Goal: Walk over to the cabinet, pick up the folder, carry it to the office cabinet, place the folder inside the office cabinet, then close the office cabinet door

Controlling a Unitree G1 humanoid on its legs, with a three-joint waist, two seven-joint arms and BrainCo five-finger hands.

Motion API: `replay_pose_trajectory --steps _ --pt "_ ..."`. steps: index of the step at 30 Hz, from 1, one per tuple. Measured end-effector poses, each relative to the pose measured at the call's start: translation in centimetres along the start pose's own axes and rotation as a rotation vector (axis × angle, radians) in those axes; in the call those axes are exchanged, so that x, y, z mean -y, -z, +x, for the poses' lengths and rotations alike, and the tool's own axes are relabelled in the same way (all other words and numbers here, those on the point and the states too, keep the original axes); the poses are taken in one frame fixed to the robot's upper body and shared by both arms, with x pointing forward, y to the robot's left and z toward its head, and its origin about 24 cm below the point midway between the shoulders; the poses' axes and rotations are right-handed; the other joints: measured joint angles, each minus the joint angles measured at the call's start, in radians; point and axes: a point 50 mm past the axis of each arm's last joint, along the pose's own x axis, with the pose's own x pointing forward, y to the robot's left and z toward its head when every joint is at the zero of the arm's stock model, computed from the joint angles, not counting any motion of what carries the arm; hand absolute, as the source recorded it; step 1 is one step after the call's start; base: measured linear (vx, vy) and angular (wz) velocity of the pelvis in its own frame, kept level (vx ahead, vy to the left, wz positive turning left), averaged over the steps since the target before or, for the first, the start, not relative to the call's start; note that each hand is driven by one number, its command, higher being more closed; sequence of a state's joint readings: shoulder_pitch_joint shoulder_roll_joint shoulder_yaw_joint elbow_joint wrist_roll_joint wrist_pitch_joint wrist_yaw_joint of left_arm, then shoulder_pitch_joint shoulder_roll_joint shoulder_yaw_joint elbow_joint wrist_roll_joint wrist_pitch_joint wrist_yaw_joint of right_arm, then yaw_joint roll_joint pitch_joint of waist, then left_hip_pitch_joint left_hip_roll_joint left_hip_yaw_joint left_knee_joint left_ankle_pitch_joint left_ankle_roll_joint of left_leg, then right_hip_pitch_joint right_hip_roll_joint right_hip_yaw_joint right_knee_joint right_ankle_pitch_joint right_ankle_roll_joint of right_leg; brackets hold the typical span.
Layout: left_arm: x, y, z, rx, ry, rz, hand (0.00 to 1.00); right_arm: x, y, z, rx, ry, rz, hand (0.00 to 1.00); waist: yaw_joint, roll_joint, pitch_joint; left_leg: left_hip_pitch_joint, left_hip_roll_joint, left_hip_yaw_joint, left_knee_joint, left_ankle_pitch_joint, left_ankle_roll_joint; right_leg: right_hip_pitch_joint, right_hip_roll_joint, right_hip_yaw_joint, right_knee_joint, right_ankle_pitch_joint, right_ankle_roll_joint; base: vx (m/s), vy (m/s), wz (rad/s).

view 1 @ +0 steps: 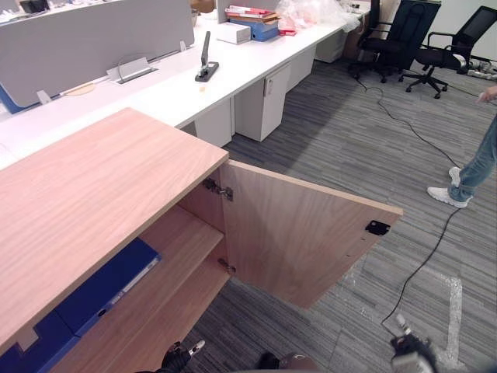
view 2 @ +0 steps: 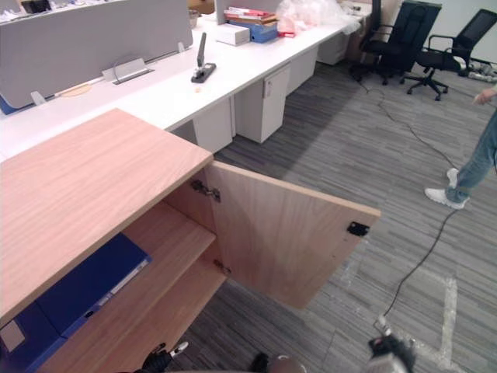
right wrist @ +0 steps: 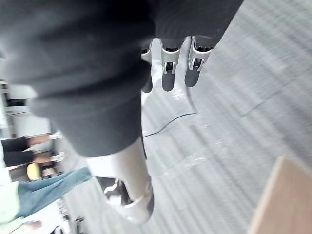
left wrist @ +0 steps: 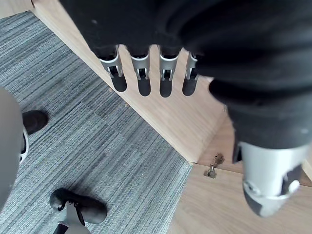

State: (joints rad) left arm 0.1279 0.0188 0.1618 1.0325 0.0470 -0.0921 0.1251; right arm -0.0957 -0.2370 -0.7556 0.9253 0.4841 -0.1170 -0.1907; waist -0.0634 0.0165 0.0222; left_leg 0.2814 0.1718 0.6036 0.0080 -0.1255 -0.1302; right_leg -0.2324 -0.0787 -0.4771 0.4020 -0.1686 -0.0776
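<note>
now left hand [left wrist: 161, 34] and right hand [right wrist: 168, 68] low; both uncurled, empty (folder [view 1: 109, 284] on shelf [view 1: 182, 249])

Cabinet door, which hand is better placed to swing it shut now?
Probably the right hand: it hangs open over the carpet on the side of the door with the free edge. The left hand, also open, sits low by the hinges, with little leverage.

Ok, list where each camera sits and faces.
Left eye view: on the head, looking down at the open cabinet door and the blue folder inside.
Right eye view: beside it, same scene; both show folder and door.
Left wrist view: along the open left robot hand toward carpet and cabinet panel.
Right wrist view: along the open right robot hand toward carpet.
</note>
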Motion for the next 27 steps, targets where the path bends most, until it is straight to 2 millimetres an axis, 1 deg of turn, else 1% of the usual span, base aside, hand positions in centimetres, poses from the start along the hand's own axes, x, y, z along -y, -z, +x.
replay_pose_trajectory --steps 1,3,4,6,7,9,11,12,14,15,16,18,20,22,24,26,27 --pt "-0.1 0.1 0.0 0.001 0.003 0.010 0.00 -1.2 -1.7 0.3 0.064 -0.031 -0.025 0.00 0.000 0.000 0.000 -0.003 -0.006 0.003 -0.002 0.003 -0.003 -0.006 -0.003 0.006 0.001 0.004 -0.001 0.04 0.062 -0.09" --pt "-0.1 0.1 0.0 0.003 0.008 0.023 0.00 -3.2 -4.0 0.5 0.151 -0.083 -0.076 0.00 -0.001 0.005 -0.003 -0.021 -0.015 0.004 -0.003 0.004 -0.006 -0.028 -0.011 0.013 0.004 0.011 -0.004 0.04 0.061 -0.07" --pt "-0.1 0.1 0.0 0.004 0.008 0.023 0.00 -3.7 -4.6 0.6 0.170 -0.095 -0.087 0.00 -0.001 0.007 -0.001 -0.024 -0.017 0.003 -0.004 0.005 -0.006 -0.032 -0.013 0.013 0.004 0.014 -0.005 0.05 0.077 -0.01" --pt "0.0 0.0 0.0 0.007 0.011 0.025 0.00 -5.8 -6.3 0.6 0.228 -0.155 -0.149 0.00 -0.001 0.017 0.000 -0.026 -0.024 -0.002 -0.004 0.011 -0.010 -0.031 -0.020 0.013 0.004 0.017 -0.004 0.05 0.063 0.03" --pt "0.0 0.0 -0.1 0.008 0.013 0.026 0.00 -6.4 -6.7 0.5 0.241 -0.175 -0.161 0.00 0.000 0.020 0.000 -0.026 -0.026 -0.004 -0.004 0.013 -0.011 -0.030 -0.023 0.013 0.003 0.018 -0.003 0.04 0.051 0.05" --pt "0.2 -0.1 -0.1 0.018 0.027 0.038 0.00 -8.8 -8.0 0.2 0.295 -0.265 -0.252 0.00 0.000 0.031 0.003 -0.031 -0.029 -0.014 -0.005 0.014 -0.011 -0.030 -0.027 0.012 -0.002 0.022 0.002 0.03 0.048 0.07" --pt "0.2 0.0 -0.1 0.021 0.035 0.042 0.00 -11.1 -8.8 -0.5 0.342 -0.359 -0.342 0.00 0.003 0.034 0.003 -0.039 -0.030 -0.020 -0.006 0.018 -0.014 -0.028 -0.027 0.007 -0.012 0.032 0.005 0.00 0.046 0.07" --pt "0.2 0.0 -0.1 0.023 0.037 0.043 0.00 -11.6 -9.5 -0.6 0.368 -0.373 -0.364 0.00 0.005 0.035 0.004 -0.041 -0.031 -0.024 -0.007 0.019 -0.015 -0.027 -0.027 0.005 -0.018 0.037 0.005 -0.01 0.040 0.05" --pt "0.2 -0.1 -0.1 0.027 0.049 0.060 0.00 -12.8 -11.0 -1.1 0.447 -0.454 -0.506 0.00 -0.001 0.036 0.005 -0.054 -0.032 -0.037 -0.008 0.026 -0.014 -0.026 -0.027 -0.002 -0.041 0.054 0.008 -0.03 0.039 0.07" --pt "0.2 -0.1 -0.1 0.028 0.053 0.062 0.00 -13.5 -11.3 -1.5 0.473 -0.504 -0.554 0.00 -0.002 0.036 0.006 -0.056 -0.032 -0.045 -0.010 0.031 -0.013 -0.023 -0.026 -0.004 -0.053 0.062 0.006 -0.05 0.037 0.07" --pt "0.2 -0.1 -0.1 0.029 0.058 0.068 0.00 -14.6 -11.3 -2.2 0.500 -0.565 -0.602 0.00 -0.003 0.036 0.006 -0.056 -0.030 -0.051 -0.012 0.037 -0.012 -0.014 -0.023 -0.006 -0.071 0.073 0.006 -0.04 0.019 0.05" --pt "0.2 -0.2 -0.1 0.036 0.063 0.078 0.00 -15.5 -10.8 -2.7 0.504 -0.620 -0.657 0.00 -0.002 0.035 0.007 -0.056 -0.029 -0.054 -0.013 0.041 -0.013 -0.005 -0.017 -0.011 -0.090 0.084 0.006 -0.06 0.020 0.05" --pt "0.2 -0.2 -0.2 0.044 0.064 0.076 0.00 -15.8 -10.5 -2.9 0.509 -0.648 -0.704 0.00 -0.002 0.036 0.011 -0.056 -0.026 -0.055 -0.021 0.042 -0.012 0.002 -0.001 -0.012 -0.121 0.107 0.000 -0.07 0.025 -0.05" --pt "0.0 -0.2 -0.2 0.047 0.063 0.075 0.00 -16.8 -10.2 -3.5 0.530 -0.717 -0.820 0.00 -0.004 0.035 0.015 -0.061 -0.023 -0.054 -0.024 0.042 -0.012 0.004 0.011 -0.012 -0.154 0.123 -0.005 -0.09 0.011 -0.09" --pt "0.0 -0.3 -0.2 0.048 0.062 0.064 0.00 -17.4 -10.1 -3.9 0.540 -0.761 -0.876 0.00 -0.005 0.034 0.022 -0.066 -0.020 -0.054 -0.024 0.041 -0.011 0.003 0.018 -0.012 -0.168 0.126 0.001 -0.11 -0.018 -0.02" --pt "-0.1 -0.3 -0.1 0.047 0.057 0.049 0.00 -18.1 -10.0 -4.5 0.553 -0.823 -0.939 0.00 -0.004 0.035 0.032 -0.074 -0.010 -0.059 -0.021 0.031 -0.003 0.000 0.033 -0.012 -0.185 0.129 0.004 -0.09 -0.052 -0.09" --pt "-0.4 -0.4 -0.1 0.049 0.047 0.029 0.00 -18.9 -9.4 -5.1 0.559 -0.880 -0.999 0.00 -0.003 0.029 0.043 -0.080 -0.003 -0.069 -0.003 0.013 0.000 -0.003 0.042 -0.009 -0.187 0.127 0.001 -0.07 -0.059 -0.19"
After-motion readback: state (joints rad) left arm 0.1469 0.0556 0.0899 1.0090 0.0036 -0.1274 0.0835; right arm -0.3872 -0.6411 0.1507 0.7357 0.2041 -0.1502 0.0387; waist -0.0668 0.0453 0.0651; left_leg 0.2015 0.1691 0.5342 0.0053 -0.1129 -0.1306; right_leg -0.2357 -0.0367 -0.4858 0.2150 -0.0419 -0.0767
